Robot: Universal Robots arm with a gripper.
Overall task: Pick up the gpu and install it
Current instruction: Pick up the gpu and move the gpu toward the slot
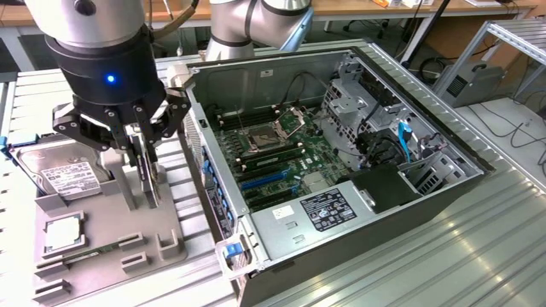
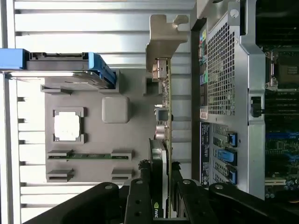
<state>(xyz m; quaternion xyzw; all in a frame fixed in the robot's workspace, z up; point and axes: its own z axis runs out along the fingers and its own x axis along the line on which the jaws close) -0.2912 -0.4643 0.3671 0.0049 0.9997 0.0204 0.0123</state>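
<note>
Black claw [image 2: 159, 173] clamping gpu [image 2: 162, 114], silver bracket [image 2: 163, 39]

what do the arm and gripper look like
The arm is made of silver-grey round tube sections with a bluish joint cap. Its wrist ends in a black cylindrical housing carrying a small lit blue light. The gripper is black, built from jointed link bars with round pivot bolts, tapering to slim fingers.
</note>
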